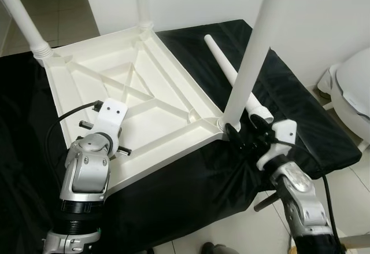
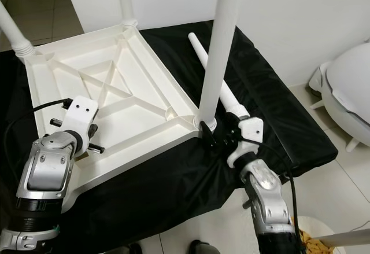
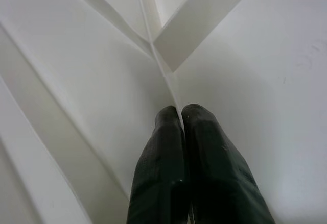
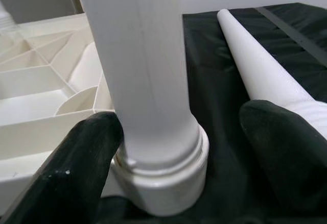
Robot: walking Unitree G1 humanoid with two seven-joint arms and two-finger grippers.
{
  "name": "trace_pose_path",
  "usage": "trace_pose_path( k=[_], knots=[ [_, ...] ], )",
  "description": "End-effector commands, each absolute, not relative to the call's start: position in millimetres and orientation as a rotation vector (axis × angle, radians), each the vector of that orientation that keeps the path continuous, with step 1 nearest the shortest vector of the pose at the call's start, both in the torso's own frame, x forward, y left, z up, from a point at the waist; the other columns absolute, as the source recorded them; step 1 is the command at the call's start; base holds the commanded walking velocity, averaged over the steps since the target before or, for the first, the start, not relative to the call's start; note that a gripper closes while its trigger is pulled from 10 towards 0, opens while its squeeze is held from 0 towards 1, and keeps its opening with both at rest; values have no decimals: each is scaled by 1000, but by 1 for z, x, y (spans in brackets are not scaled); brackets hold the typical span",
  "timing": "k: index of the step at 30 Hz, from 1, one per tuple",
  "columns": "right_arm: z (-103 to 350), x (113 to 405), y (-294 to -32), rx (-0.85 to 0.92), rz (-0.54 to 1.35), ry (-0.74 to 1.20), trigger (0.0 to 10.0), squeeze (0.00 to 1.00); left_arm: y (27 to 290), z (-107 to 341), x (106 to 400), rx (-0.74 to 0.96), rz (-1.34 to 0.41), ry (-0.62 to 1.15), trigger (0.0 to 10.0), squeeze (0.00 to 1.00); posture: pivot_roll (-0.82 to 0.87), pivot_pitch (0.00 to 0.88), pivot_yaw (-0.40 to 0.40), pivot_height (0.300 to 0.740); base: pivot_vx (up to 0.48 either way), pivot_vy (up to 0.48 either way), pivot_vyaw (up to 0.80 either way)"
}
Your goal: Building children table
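Table leg [image 4: 148,81]: rigid, light, slick plastic; your right gripper [image 4: 179,147], open wide, straddles its collar—grip there; left gripper [image 3: 182,113] pressed closed.

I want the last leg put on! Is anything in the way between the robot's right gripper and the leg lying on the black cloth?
Yes. The upright leg stands between the open fingers of the right gripper; the loose leg lies just beyond it.

Even, bright indoor light, head views sharp with slight edge bending; white table top [image 1: 139,86] near blown out with soft rib shadows, black cloth [image 1: 289,109] swallows detail, close wrist views soft, their nearest fingers [image 3: 204,152] blurred.
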State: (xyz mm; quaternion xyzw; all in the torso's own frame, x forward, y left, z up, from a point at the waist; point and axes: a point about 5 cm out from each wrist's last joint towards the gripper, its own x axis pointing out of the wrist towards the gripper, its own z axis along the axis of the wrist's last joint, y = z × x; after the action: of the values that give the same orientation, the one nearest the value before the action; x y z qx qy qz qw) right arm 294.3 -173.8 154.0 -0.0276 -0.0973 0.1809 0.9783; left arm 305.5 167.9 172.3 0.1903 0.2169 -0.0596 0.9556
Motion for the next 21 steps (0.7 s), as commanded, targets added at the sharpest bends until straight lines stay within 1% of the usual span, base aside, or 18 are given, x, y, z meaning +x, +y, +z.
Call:
trace_pose_path(
  k=[1,5,8,14,16,18,21],
  knots=[
    [152,302,-185,-53,279,-174,10000,0,174,170,300,430,-40,451,0,0,-19,169,49,740,0,0,0],
    [155,310,-181,-59,292,-174,10000,0,171,167,296,435,-64,468,0,0,-17,169,50,740,0,0,0],
    [159,320,-173,-69,323,-174,10000,0,165,165,290,447,-105,485,0,0,0,179,42,740,0,0,0],
    [160,328,-166,-74,371,-172,10000,0,156,163,283,443,-157,502,0,0,11,183,39,740,0,0,0],
    [160,333,-163,-73,420,-167,10000,0,151,162,277,450,-177,509,0,0,19,186,37,740,0,0,0],
    [160,333,-163,-73,420,-167,10000,0,151,162,277,450,-177,509,0,0,19,186,37,740,0,0,0],
    [161,339,-158,-59,497,-159,10000,0,147,161,270,452,-197,520,0,0,28,188,36,740,0,0,0]
  ],
)
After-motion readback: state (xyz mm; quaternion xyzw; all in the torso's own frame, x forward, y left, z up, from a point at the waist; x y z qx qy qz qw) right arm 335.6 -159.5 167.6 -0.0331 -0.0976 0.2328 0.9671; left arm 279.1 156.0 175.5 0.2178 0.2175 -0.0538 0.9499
